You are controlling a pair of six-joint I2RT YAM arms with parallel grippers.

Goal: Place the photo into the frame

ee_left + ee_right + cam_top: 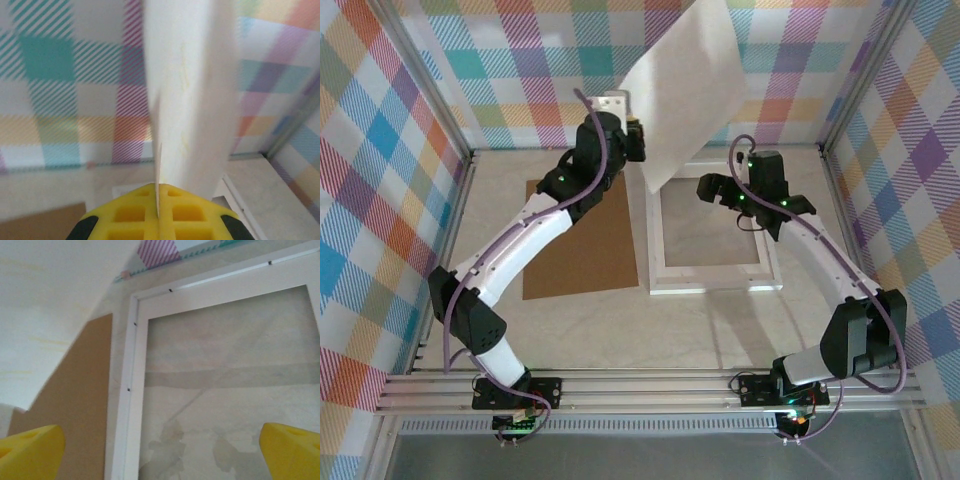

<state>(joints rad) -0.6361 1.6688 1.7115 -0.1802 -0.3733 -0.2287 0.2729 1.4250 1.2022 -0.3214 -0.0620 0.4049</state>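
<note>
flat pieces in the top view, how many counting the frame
3: photo held up by the left gripper; brown backing board flat on the table; frame lying right of it. Others could hide beneath the raised photo.

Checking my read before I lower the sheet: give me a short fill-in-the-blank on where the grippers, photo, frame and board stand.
1. The left gripper is ___ on the photo, which it holds up in the air.
2. The right gripper hovers over the frame with its jaws ___.
3. The board lies flat to the ___ of the frame.
Missing words: shut; open; left.
</note>
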